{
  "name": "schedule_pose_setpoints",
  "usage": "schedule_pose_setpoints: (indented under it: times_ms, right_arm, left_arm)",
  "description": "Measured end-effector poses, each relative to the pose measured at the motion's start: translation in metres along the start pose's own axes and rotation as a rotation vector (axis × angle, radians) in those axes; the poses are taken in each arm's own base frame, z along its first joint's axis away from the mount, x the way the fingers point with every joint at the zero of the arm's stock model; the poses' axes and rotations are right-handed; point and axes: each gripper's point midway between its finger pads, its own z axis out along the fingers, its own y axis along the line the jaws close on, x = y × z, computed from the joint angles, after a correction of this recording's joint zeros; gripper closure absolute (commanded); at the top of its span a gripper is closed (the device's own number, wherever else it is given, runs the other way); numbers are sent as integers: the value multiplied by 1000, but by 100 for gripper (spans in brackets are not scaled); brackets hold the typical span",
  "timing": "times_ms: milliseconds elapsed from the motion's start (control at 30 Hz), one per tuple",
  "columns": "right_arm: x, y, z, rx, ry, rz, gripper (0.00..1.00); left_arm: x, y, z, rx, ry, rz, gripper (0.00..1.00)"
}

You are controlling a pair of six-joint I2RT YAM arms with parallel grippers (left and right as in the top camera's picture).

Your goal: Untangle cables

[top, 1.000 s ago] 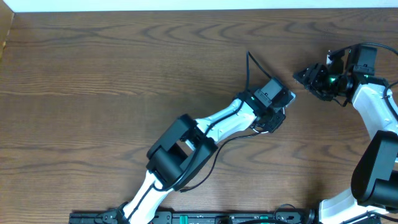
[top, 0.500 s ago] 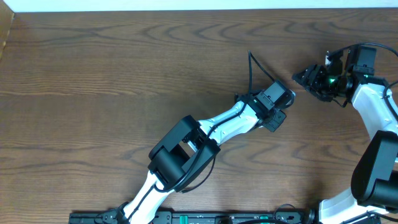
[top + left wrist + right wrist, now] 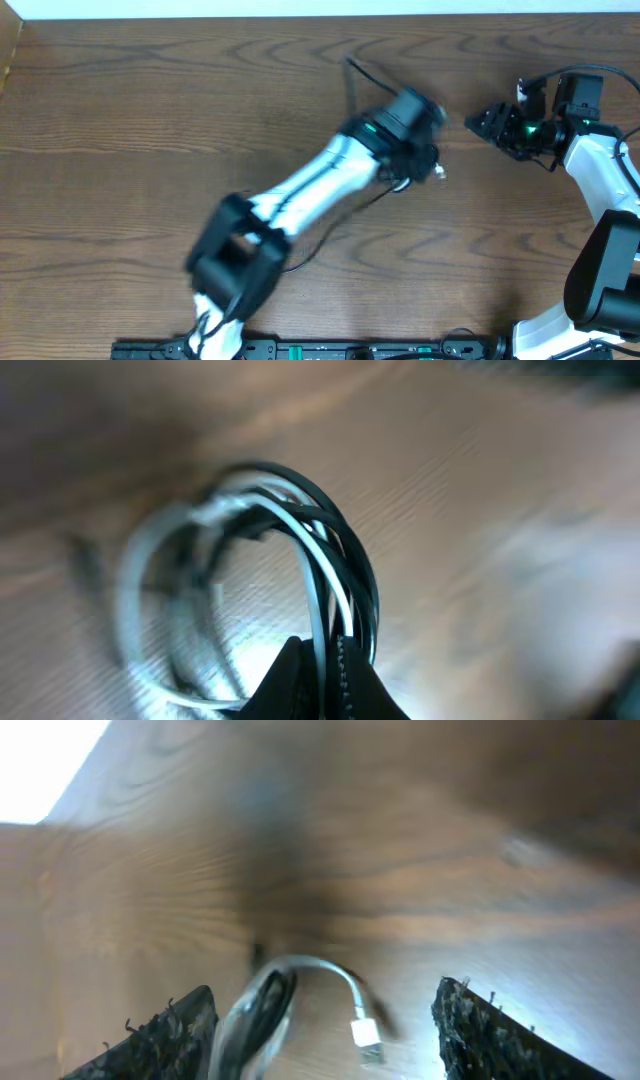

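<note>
Since the left gripper (image 3: 322, 678) is clamped on the cables (image 3: 335, 570), a looped black-and-white bundle, they sit just left of the right gripper (image 3: 488, 122), apart from it. The right jaws stand apart and hold nothing. The white plug end (image 3: 366, 1034) shows ahead between the right fingers, untouched, so the right arm looks placed to take it.

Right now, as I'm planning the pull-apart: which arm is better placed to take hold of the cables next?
Probably the right. The left fingers are shut on the looped cables, while the right fingers stand open and empty, with the white plug in view ahead between them.
</note>
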Motion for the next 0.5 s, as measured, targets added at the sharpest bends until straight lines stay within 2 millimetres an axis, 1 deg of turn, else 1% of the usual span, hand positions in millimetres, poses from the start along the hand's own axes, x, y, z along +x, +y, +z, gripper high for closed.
schedule_pose_setpoints:
  times_ms: [67, 167, 200, 300, 367, 500]
  right_arm:
    - [-2, 15, 1, -73, -4, -52, 34]
    - [-3, 43, 4, -188, -3, -133, 34]
    - [-2, 50, 4, -218, -1, -155, 34]
    - [2, 72, 9, -289, 8, -213, 34]
    - [7, 85, 12, -325, 19, -245, 35]
    - [17, 113, 22, -380, 44, -280, 41]
  left_arm:
    - [-17, 1, -32, 78, -48, -55, 92]
    - [-33, 9, -66, 194, -81, -141, 93]
    - [-36, 13, -73, 235, -82, -173, 92]
    - [-40, 27, -89, 335, -72, -253, 92]
    - [-42, 32, -98, 397, -67, -288, 93]
    - [-43, 30, -110, 482, -52, -320, 93]
